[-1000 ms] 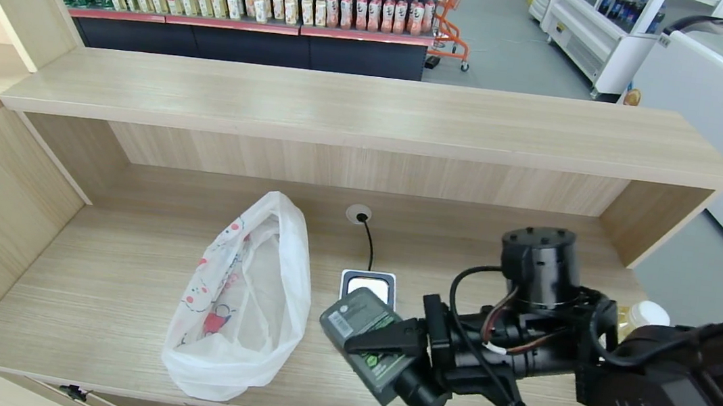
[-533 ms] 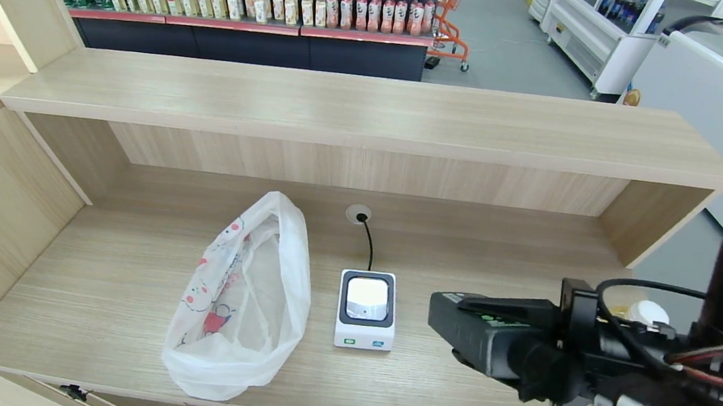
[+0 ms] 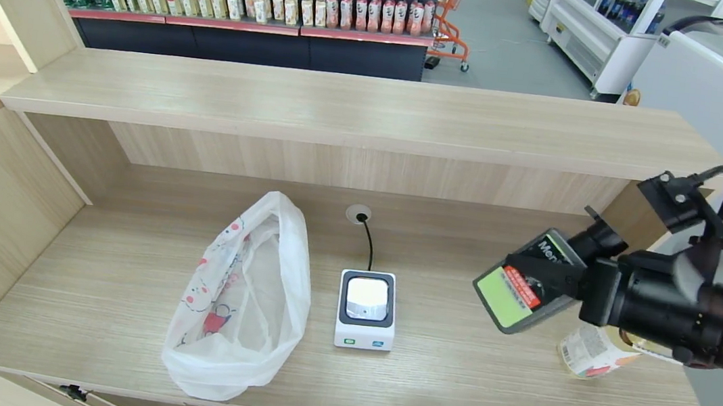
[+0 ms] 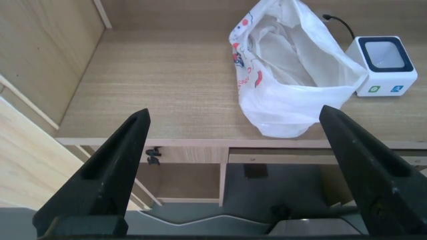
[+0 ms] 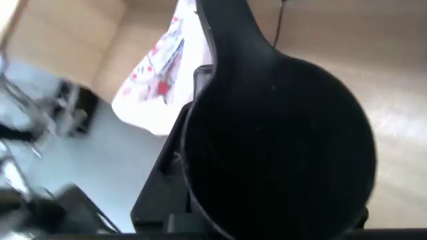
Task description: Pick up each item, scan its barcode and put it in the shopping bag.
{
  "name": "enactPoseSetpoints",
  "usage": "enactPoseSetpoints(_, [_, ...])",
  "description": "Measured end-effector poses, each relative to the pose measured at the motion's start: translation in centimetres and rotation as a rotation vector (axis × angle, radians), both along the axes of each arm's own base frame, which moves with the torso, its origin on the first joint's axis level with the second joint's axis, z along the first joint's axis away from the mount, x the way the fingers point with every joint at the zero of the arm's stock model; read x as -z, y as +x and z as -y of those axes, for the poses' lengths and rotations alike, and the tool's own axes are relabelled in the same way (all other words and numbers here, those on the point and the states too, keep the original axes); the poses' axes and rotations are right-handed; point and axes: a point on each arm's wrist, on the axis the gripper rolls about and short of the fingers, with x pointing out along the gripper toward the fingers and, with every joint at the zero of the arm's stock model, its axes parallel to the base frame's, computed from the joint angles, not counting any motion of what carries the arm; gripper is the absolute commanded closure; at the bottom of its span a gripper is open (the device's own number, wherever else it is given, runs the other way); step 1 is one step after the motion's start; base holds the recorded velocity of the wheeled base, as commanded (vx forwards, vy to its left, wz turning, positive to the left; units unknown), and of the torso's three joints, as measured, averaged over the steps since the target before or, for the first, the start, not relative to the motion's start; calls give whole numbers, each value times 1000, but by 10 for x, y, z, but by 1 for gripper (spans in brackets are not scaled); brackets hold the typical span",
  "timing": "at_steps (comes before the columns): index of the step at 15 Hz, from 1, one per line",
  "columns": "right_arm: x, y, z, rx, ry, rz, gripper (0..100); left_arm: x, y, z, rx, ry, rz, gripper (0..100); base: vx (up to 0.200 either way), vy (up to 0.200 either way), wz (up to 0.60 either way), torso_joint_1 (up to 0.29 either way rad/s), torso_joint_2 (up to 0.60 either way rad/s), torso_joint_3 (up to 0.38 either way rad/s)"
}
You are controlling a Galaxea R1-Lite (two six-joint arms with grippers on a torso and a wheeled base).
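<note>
My right gripper is shut on a dark pack with a green face and a red label, held tilted in the air above the right part of the counter, right of the scanner. In the right wrist view the pack's dark body blocks most of the picture. The white shopping bag lies open-mouthed left of the scanner. A bottle with a white label stands on the counter at the right, partly hidden by my right arm. My left gripper hangs open off the counter's front edge, near the bag.
The scanner's cable runs back to a hole in the counter. A raised wooden ledge walls the back, and a side panel closes the left end. Bare counter lies left of the bag. The scanner sits beside the bag.
My right arm has swung from over the scanner to the right and upward, turning the pack so its green face shows. More of the bottle came into sight.
</note>
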Motion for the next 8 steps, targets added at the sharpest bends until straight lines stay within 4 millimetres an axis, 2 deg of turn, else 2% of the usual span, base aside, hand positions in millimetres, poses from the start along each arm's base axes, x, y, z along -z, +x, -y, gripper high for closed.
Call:
enactPoseSetpoints(1, [2,10,-3,62,90,-88,100,0,0,0,0,0,0,0,0,0,0,0,0,0])
enactPoseSetpoints(3, [10,28,-14,107,165,-156,100,0,0,0,0,0,0,0,0,0,0,0,0,0])
enactPoseSetpoints(8, [36,53,-51,51,143,-204,100,0,0,0,0,0,0,0,0,0,0,0,0,0])
